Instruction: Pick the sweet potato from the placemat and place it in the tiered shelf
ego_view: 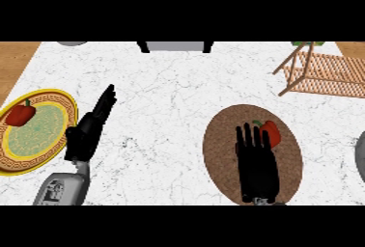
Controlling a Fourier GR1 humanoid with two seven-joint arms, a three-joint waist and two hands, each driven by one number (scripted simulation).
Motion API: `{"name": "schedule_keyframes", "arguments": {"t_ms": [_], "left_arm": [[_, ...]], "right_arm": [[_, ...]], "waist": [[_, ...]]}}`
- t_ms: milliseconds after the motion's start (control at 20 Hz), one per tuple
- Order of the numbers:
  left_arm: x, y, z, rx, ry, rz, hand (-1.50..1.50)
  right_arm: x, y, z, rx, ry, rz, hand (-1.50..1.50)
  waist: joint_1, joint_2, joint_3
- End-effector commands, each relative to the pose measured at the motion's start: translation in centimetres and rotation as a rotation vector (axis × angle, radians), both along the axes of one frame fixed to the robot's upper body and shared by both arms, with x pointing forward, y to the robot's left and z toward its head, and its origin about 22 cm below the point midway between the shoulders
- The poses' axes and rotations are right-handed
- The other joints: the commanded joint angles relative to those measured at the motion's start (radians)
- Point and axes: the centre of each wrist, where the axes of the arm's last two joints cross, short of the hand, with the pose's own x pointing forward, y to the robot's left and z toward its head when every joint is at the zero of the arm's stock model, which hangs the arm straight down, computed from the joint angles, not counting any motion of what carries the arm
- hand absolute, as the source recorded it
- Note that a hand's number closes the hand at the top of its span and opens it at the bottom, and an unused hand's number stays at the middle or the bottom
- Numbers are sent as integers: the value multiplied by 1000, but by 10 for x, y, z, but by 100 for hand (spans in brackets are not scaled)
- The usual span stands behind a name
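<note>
A brown oval placemat (221, 144) lies right of the counter's middle. On its upper part sits a red vegetable with a small green stem (272, 133); it looks more like a pepper than a sweet potato. My right hand (255, 166) lies over the placemat, open with straight fingers pointing away from me. Its fingertips reach the vegetable's left side and hide part of it. The wooden tiered shelf (324, 72) stands at the far right. My left hand (87, 132) rests open beside the yellow plate, holding nothing.
A yellow patterned plate (43, 154) at the left edge carries a red pepper (20, 115). A grey rounded object (360, 157) shows at the right edge. At the far edge are a grey block with dark legs (175, 46) and a grey round thing (71, 43).
</note>
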Motion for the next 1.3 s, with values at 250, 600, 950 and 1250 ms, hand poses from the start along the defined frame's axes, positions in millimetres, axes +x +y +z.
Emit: {"name": "schedule_keyframes", "arguments": {"t_ms": [250, 600, 950, 1250], "left_arm": [[-10, -3, -6, -14, 4, 9, 0], [9, -3, 5, -7, -16, 12, 0], [-7, 6, -4, -16, 4, 4, 0], [-8, -10, -3, -9, 3, 2, 0]], "right_arm": [[-1, 2, -17, -130, 69, 64, 150], [13, -39, 4, 127, 2, 49, 150], [17, -83, 28, 654, 36, -52, 150], [14, -105, 55, 896, -110, -32, 150]], "waist": [[2, 2, 2], [-6, 4, 3], [-7, 2, 3], [-8, 0, 2]]}}
